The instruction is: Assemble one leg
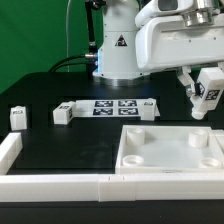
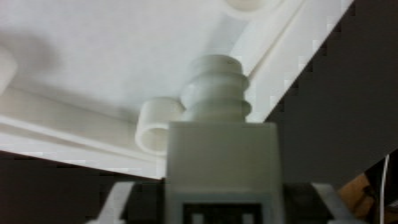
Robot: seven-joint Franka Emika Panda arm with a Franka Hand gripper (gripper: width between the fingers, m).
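My gripper (image 1: pixel 203 98) is shut on a leg (image 1: pixel 209 90), a small white block with a black-and-white tag. It holds the leg in the air above the far right corner of the large white square panel (image 1: pixel 170 150). In the wrist view the leg (image 2: pixel 222 150) sits between the fingers (image 2: pixel 121 200), and its ribbed screw tip (image 2: pixel 217 80) points at the panel's rim (image 2: pixel 89 60). Two more legs (image 1: pixel 18 117) (image 1: pixel 63 113) lie on the table at the exterior view's left.
The marker board (image 1: pixel 118 107) lies at the middle back, in front of the arm's base (image 1: pixel 118 55). Long white border rails (image 1: pixel 60 184) run along the front edge and turn up at the exterior view's left (image 1: pixel 8 150).
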